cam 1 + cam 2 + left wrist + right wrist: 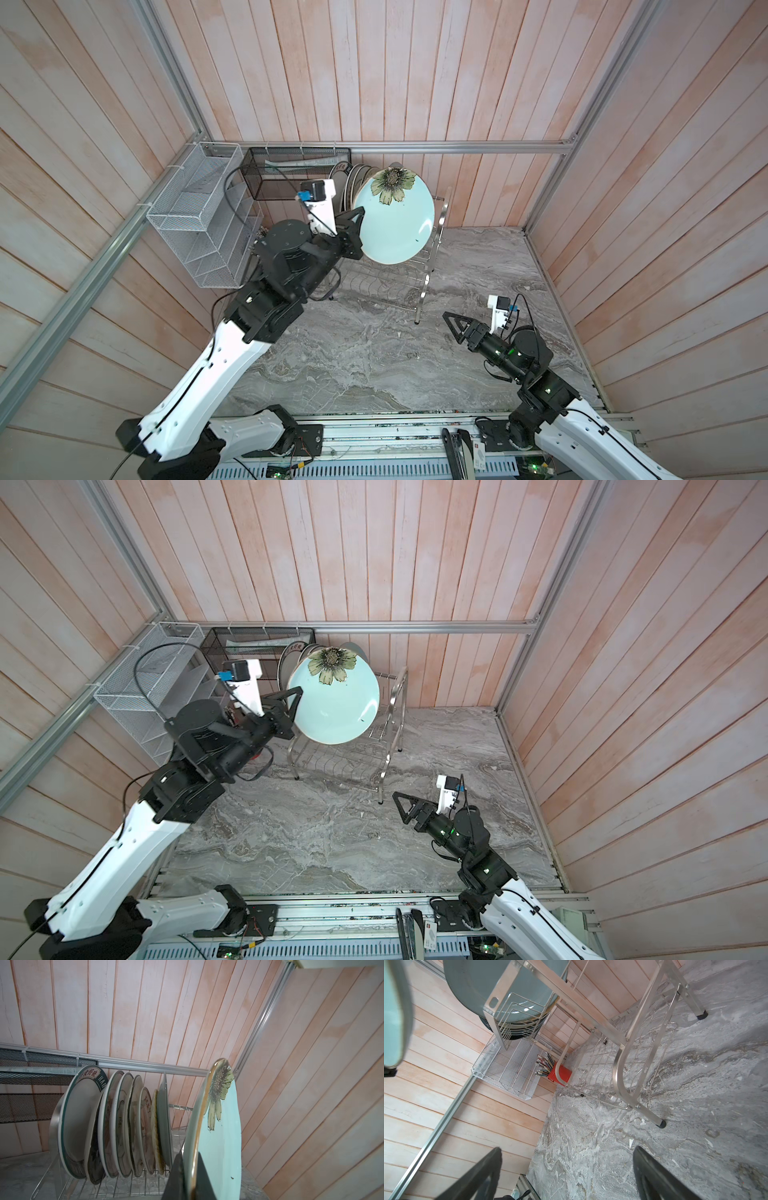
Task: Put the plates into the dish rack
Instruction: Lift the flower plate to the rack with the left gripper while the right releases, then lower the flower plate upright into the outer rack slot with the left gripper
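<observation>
One teal plate point(395, 224), about eight racked plates point(81, 1115), one dish rack point(641, 1012), one white organiser point(195, 216), one black basket point(286, 183)

This is a robotics lab cell dressed as a kitchen corner, not a real home. Pale pink wooden plank walls point(415, 62) are framed by bare aluminium profile rails point(457, 147). The grey marble-patterned bench point(353, 353) ends at a metal track point(395, 432) with exposed circuit boards point(276, 471), where two white-and-black robot arms point(216, 374) are mounted. The props are domestic: a shiny stainless-steel wire dish rack point(617, 1064) holding glazed dinner plates point(83, 1122), a white mesh tiered organiser point(195, 224) and a black mesh rectangular basket point(291, 174).
</observation>
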{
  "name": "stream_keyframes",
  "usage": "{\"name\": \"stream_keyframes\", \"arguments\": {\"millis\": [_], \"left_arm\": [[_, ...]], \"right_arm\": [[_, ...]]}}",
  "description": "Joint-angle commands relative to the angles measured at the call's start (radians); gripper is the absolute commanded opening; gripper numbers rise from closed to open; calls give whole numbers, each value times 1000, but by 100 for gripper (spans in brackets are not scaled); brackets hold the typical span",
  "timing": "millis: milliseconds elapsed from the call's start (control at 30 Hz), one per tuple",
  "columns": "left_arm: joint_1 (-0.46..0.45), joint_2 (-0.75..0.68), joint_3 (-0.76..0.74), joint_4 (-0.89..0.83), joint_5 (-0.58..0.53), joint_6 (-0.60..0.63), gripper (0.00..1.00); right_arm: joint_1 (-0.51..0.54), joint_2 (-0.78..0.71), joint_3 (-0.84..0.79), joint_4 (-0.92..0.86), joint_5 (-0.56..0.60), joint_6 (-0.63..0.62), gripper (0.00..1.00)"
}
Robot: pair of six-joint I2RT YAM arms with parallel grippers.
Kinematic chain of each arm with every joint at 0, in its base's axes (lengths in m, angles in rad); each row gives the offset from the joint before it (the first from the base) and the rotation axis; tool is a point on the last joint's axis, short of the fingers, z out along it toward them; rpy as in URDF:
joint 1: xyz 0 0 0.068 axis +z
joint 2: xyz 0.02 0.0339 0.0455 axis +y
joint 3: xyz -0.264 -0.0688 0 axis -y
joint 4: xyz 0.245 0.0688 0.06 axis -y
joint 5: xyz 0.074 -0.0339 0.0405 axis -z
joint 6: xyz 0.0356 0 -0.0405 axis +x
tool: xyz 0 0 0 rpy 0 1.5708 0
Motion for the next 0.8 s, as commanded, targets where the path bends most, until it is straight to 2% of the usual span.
{"name": "stream_keyframes", "arguments": {"millis": [0, 433, 600, 767], "left_arm": [[-68, 44, 127, 190, -150, 156, 0], [-133, 374, 394, 276, -408, 432, 0], [-134, 439, 476, 292, -430, 455, 0], [-140, 523, 535, 295, -497, 539, 0]], "right_arm": [[2, -25, -12, -2, 24, -36, 98], [2, -15, -5, -2, 13, -53, 98], [1, -15, -8, -4, 5, -51, 98], [2, -28, -6, -16, 7, -59, 98]]}}
